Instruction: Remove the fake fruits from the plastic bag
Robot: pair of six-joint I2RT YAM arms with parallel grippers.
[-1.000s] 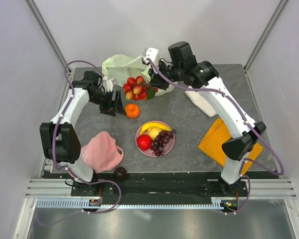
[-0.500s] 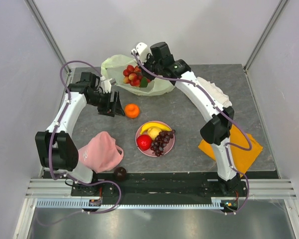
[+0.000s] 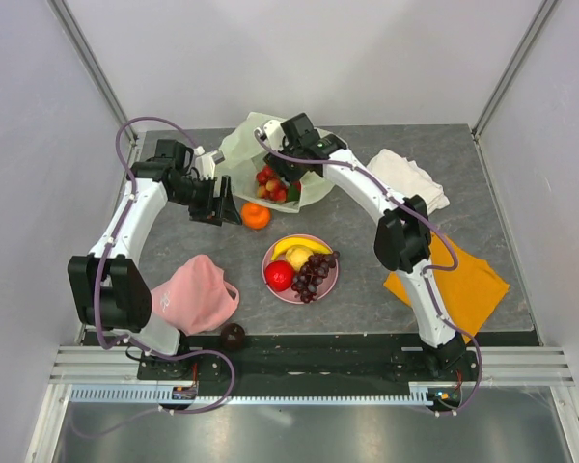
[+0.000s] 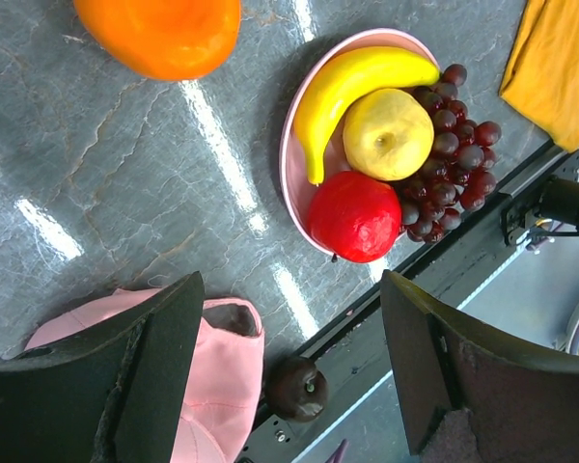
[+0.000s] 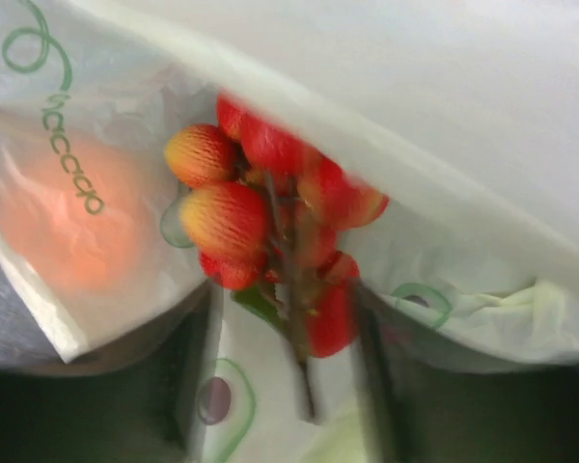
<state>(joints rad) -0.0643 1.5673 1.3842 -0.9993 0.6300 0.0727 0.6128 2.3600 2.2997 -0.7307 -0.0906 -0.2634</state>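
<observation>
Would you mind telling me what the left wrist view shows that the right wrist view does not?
Only the left wrist view: the pink plate holding banana, red apple and grapes, the pink cap, and the plum. Only the right wrist view: the berry cluster against the plastic bag. Shared: possibly the orange, an orange glow through the bag; otherwise nothing I can confirm.

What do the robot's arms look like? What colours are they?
The left arm and right arm are made of smooth white tubes joined by chunky black joints. A thin purple cable loops along each one. The left pincer and right pincer are black, each with two fingers.
</observation>
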